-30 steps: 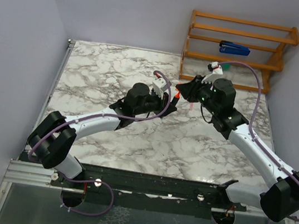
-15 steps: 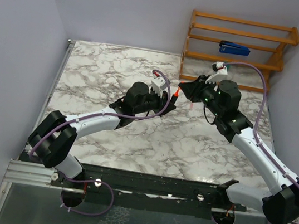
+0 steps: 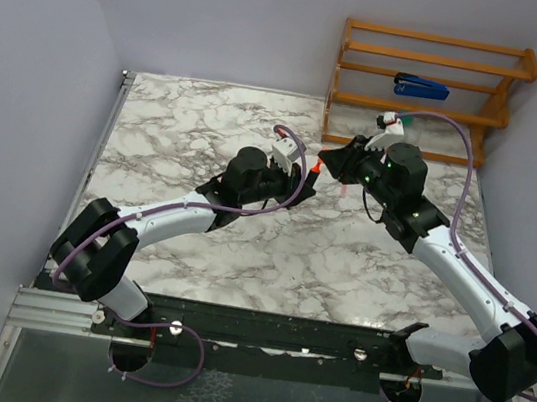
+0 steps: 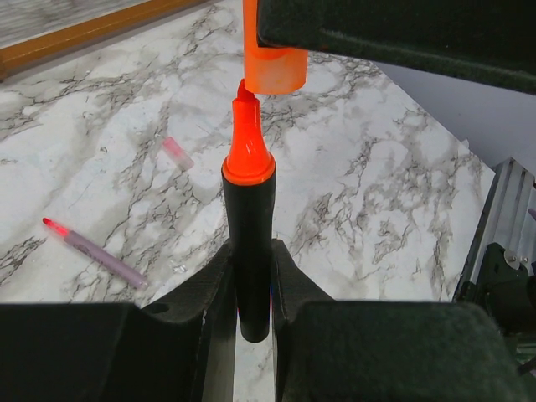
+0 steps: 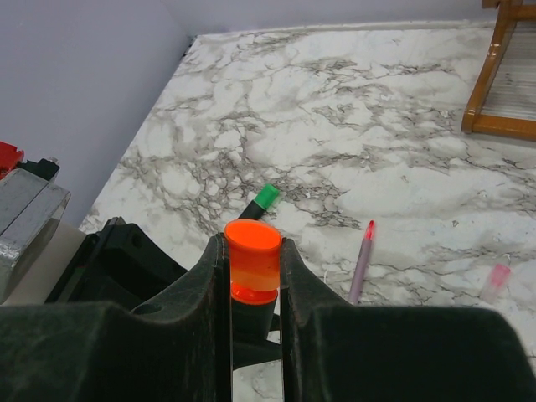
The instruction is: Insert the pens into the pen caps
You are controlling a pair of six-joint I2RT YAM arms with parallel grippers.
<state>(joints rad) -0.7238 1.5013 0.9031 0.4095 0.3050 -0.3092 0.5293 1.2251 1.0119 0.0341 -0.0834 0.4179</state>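
Note:
My left gripper point(image 3: 298, 177) point(image 4: 251, 264) is shut on a black pen point(image 4: 249, 243) with a red-orange tip point(image 4: 248, 151) point(image 3: 312, 168), pointing at my right gripper point(image 3: 333, 160) point(image 5: 253, 243). The right gripper is shut on the orange cap point(image 5: 253, 261) point(image 4: 273, 65). The pen tip sits just at the cap's mouth, above the table's middle. A slim pale pink pen point(image 5: 361, 261) point(image 4: 99, 254) and a small pink cap point(image 5: 496, 281) point(image 4: 177, 153) lie on the table. A black pen with a green end point(image 5: 261, 202) lies below the grippers. No separate green cap shows.
A wooden rack point(image 3: 426, 109) stands at the back right with a blue stapler-like object point(image 3: 421, 85) on its shelf. The marble table point(image 3: 187, 138) has walls on the left, back and right.
The right gripper with the orange cap drew back to the right from the pen, then came a little closer again. The left gripper has barely moved.

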